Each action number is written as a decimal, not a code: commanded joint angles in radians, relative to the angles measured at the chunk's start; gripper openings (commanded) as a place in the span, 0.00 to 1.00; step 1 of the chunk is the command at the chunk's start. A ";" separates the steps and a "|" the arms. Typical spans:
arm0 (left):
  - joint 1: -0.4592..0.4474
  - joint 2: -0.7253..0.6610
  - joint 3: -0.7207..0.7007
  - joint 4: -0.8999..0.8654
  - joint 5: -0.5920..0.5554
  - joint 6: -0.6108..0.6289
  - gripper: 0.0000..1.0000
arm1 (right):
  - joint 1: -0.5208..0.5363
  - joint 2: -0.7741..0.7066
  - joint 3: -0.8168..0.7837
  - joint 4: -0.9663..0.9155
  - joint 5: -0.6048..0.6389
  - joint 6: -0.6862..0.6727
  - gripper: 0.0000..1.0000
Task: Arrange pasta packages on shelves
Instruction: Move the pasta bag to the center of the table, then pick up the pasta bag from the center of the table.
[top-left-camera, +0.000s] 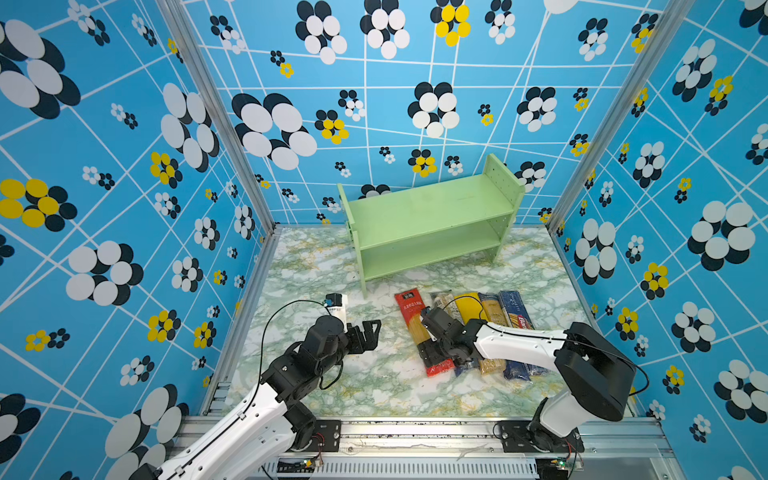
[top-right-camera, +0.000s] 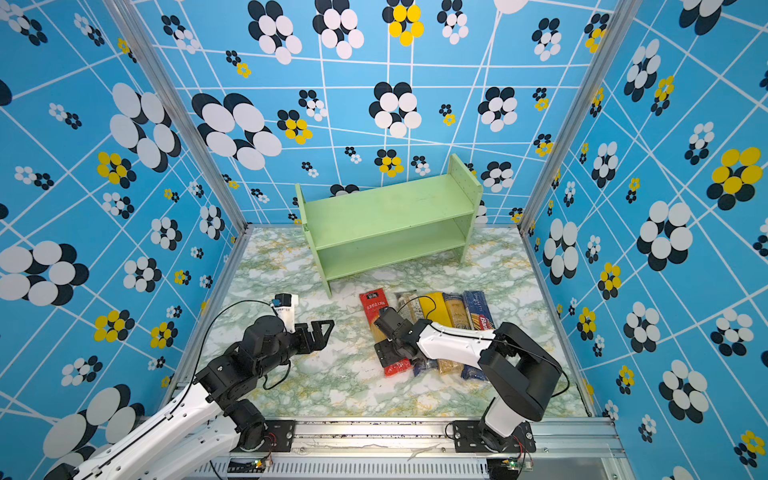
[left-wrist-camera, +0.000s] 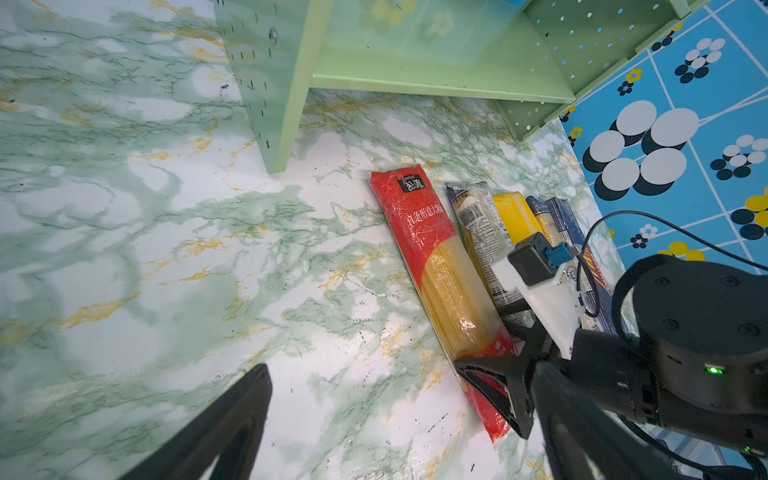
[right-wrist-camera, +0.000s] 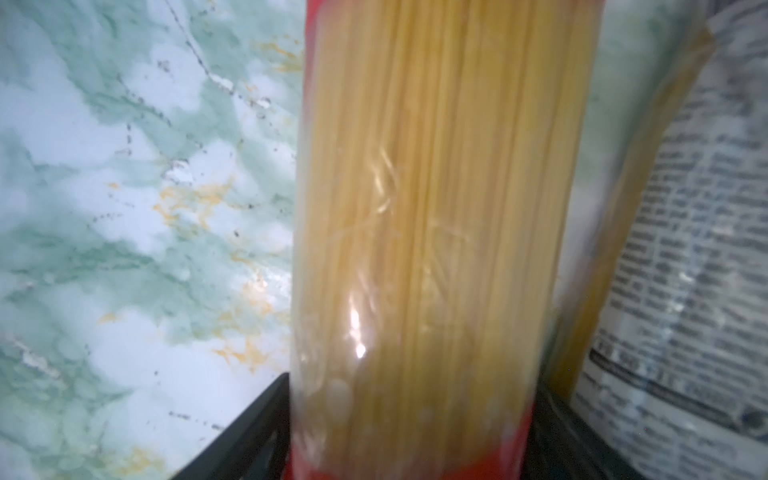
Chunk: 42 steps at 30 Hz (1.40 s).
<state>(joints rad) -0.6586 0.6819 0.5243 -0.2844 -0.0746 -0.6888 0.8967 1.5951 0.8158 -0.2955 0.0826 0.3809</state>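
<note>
Five pasta packages lie side by side on the marble tabletop in front of the shelves (top-left-camera: 428, 216): a red one (top-left-camera: 409, 316), a clear one with a white label (top-left-camera: 442, 301), a yellow one (top-left-camera: 469, 305), a brownish one (top-left-camera: 492, 309) and a dark blue Barilla one (top-left-camera: 517, 313). My right gripper (top-left-camera: 432, 353) is low over the near half of the red pack (right-wrist-camera: 436, 208), open, with one black finger on each side of it. My left gripper (top-left-camera: 372, 332) hovers open and empty to the left of the row. Both tiers of the pale green shelves (top-right-camera: 386, 216) are bare.
The shelf unit stands slightly askew at the back of the table, and its near left leg (left-wrist-camera: 278, 158) is close to the far end of the red pack (left-wrist-camera: 432, 249). Blue flowered walls close in three sides. A metal rail (top-left-camera: 415, 432) runs along the front edge.
</note>
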 joint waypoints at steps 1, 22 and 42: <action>0.010 0.014 -0.015 0.003 0.005 -0.008 0.99 | 0.005 -0.033 -0.059 -0.031 -0.045 -0.002 0.90; 0.018 0.037 -0.015 0.011 0.007 -0.013 0.99 | 0.042 0.007 -0.103 0.033 0.035 0.007 0.81; 0.030 0.040 -0.029 0.006 0.001 -0.032 0.99 | 0.044 -0.029 -0.086 0.021 0.089 0.021 0.42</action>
<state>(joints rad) -0.6403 0.7235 0.5121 -0.2836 -0.0746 -0.7143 0.9401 1.5642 0.7460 -0.1947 0.1642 0.4042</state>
